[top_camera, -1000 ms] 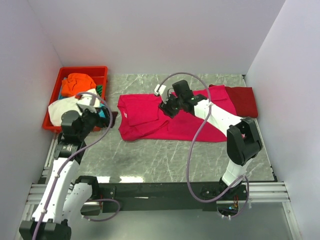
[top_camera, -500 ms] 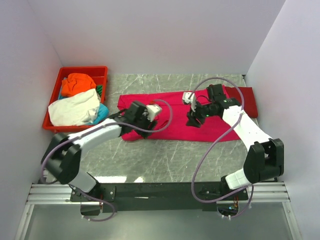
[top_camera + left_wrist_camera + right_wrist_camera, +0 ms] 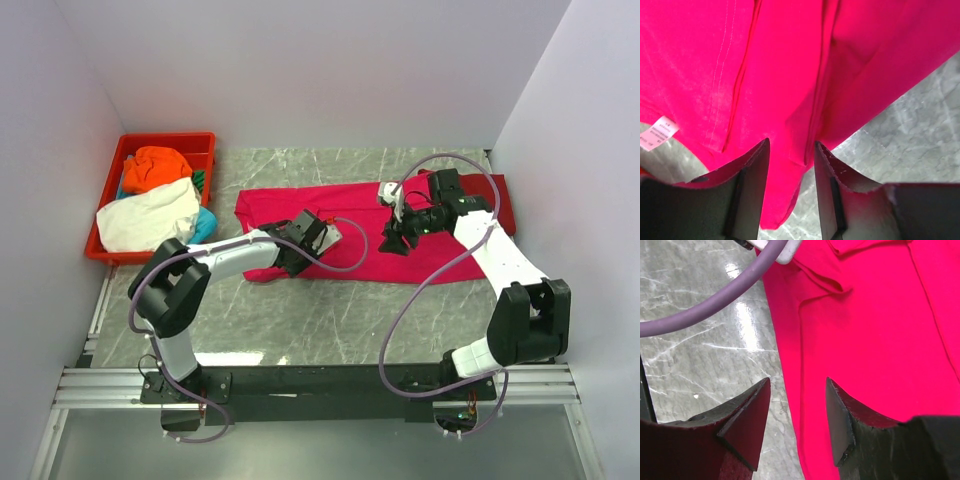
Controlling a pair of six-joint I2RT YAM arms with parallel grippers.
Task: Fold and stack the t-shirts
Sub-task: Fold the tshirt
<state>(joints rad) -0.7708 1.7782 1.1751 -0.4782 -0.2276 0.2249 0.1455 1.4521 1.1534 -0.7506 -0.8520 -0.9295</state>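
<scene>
The bright pink-red t-shirt (image 3: pixel 340 205) lies spread lengthwise on the counter (image 3: pixel 330 320), running from its middle toward the right edge and nearer the far edge than the near one. The left tool (image 3: pixel 790 150) sits low over the shirt's near hem at its left part, fingers apart, with a raised ridge of cloth between them and a white label (image 3: pixel 657 132) off to one side. The right tool (image 3: pixel 797 385) hangs over the near hem further right, fingers apart, one above bare counter and one above cloth; a purple cable (image 3: pixel 715 305) crosses its view. At the far left corner a red tray (image 3: pixel 165 138) holds an orange shirt (image 3: pixel 158 165), a white shirt (image 3: pixel 150 218) and a teal shirt (image 3: pixel 205 225).
</scene>
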